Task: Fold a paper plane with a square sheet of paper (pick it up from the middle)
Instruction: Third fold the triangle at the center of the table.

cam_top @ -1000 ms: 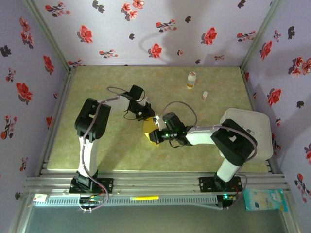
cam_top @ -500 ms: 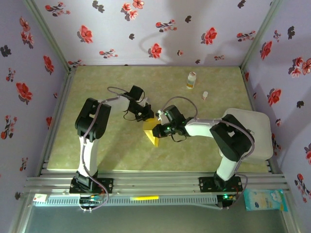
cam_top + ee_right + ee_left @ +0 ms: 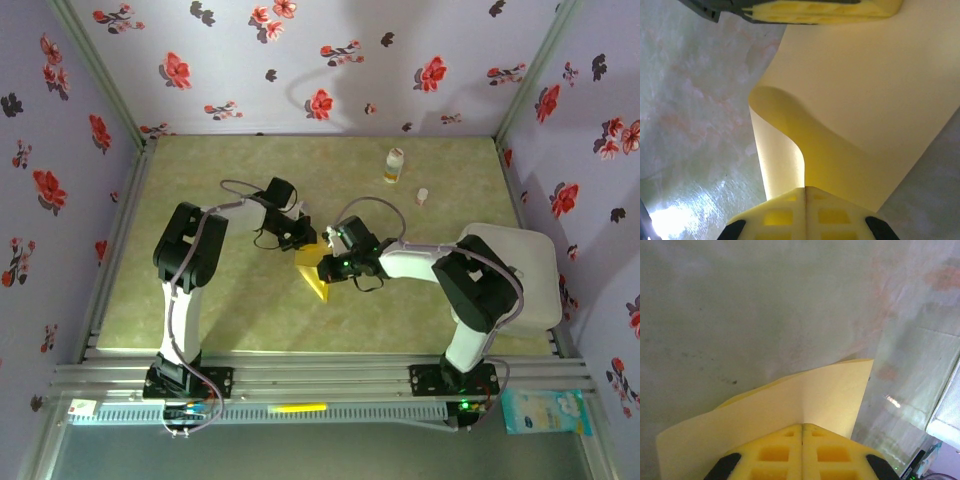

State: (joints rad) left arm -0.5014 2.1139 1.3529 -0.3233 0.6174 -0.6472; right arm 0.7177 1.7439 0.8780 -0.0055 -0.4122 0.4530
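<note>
My left claw (image 3: 802, 426) is pressed together on the paper (image 3: 790, 405). It pinches one edge, where a faint crease runs from my fingertips toward 12 o'clock. My right claw (image 3: 806, 189) is also shut tight on the paper, gripping where the sheet curls up in a soft loop. In that wrist view my left claw's yellow fingers (image 3: 815, 10) sit at 12 o'clock, on the sheet's far edge. From above, the paper is near the middle of the table (image 3: 200, 300), a small yellow pointed shape with its tip toward 6 o'clock. My left claw holds it from 12 o'clock, my right from 3 o'clock. A bottle (image 3: 394, 165) stands well apart, toward 1 o'clock.
</note>
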